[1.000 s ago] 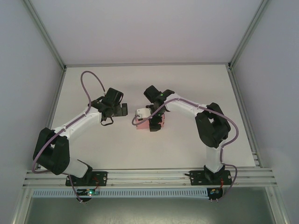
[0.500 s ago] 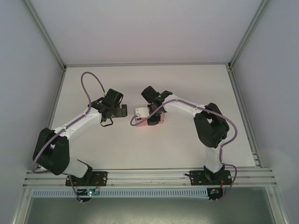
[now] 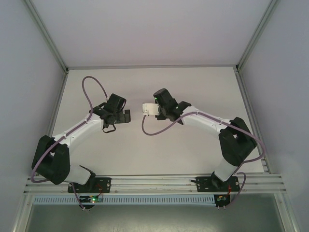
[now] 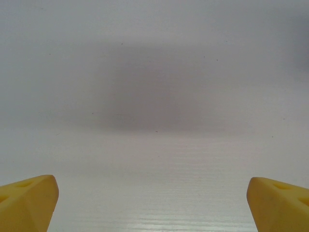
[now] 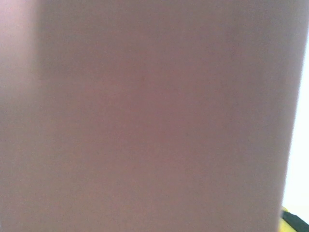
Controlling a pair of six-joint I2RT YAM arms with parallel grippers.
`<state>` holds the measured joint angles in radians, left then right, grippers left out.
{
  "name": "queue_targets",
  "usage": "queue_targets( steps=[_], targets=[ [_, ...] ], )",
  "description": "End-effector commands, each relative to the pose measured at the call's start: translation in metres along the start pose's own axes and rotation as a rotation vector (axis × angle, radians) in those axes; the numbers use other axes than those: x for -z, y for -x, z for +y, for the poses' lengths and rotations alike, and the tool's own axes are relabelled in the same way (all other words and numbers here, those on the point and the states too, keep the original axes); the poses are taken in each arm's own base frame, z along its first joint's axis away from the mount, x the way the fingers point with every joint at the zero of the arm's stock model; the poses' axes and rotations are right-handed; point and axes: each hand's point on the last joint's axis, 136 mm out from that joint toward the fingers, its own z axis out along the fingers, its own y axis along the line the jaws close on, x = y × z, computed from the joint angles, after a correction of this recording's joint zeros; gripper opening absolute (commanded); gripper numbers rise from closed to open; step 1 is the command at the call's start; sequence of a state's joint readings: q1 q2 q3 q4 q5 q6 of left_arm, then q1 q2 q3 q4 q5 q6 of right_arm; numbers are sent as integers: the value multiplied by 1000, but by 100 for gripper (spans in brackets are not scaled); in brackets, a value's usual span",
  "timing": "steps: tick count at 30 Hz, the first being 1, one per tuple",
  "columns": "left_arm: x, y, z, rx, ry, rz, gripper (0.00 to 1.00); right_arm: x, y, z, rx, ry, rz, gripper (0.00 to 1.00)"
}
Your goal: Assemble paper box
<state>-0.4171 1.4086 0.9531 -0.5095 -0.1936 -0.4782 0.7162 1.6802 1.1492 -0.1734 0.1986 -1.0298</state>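
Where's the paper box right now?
The paper box sits close against the right wrist camera, at the right gripper near the middle of the table.

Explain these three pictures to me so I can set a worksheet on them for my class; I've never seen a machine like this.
This machine is two robot arms, the left arm and the right arm, bolted at the near edge of a white table. The overhead picture looks down from behind them; the other two come from a camera on each wrist. The left end effector is open above the table, its yellow fingertips wide apart. The right end effector seems to grip the paper box, pink card so close to that wrist's camera that it blurs.
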Motion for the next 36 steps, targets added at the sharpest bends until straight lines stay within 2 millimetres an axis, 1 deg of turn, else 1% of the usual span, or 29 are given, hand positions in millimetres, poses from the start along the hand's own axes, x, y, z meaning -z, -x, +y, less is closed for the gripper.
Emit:
queue_targets(
  steps=[1, 4, 7, 8, 12, 14, 15, 17, 20, 23, 28, 29, 31, 32, 36],
  targets=[
    [5, 5, 6, 19, 20, -41, 100, -13, -4, -27, 65, -224, 38, 34],
    [2, 3, 4, 32, 8, -33, 100, -30, -12, -21, 99, -256, 76, 35],
    [1, 1, 4, 34, 8, -27, 100, -43, -19, -10, 91, -224, 108, 34],
    [1, 1, 5, 35, 12, -28, 100, -45, -20, -7, 86, -212, 110, 34],
    [-1, -2, 5, 43, 7, -22, 100, -57, -25, 17, 95, -157, 107, 37],
    [-2, -3, 4, 46, 2, -19, 100, -59, -25, 27, 96, -139, 82, 38],
    [-3, -4, 4, 47, 3, -18, 100, -59, -25, 34, 94, -121, 68, 40],
    [-4, -5, 5, 48, 5, -15, 100, -58, -26, 43, 86, -92, 52, 43],
    [-3, -5, 4, 47, 1, -20, 100, -55, -28, 54, 84, -55, 51, 51],
    [-2, -3, 4, 43, -3, -28, 100, -51, -30, 58, 51, -48, 54, 62],
    [2, 1, 2, 31, -12, -38, 100, -38, -27, 64, 1, -25, 23, 73],
    [4, 2, 2, 31, -13, -42, 100, -34, -27, 66, -10, -13, 18, 77],
    [6, 3, 2, 32, -18, -46, 100, -26, -26, 64, -42, -17, 15, 88],
    [7, 3, 1, 32, -21, -49, 100, -21, -26, 67, -46, -3, 10, 98],
    [12, 4, 2, 28, -31, -65, 100, 1, -22, 72, -70, 23, -1, 98]
  ],
)
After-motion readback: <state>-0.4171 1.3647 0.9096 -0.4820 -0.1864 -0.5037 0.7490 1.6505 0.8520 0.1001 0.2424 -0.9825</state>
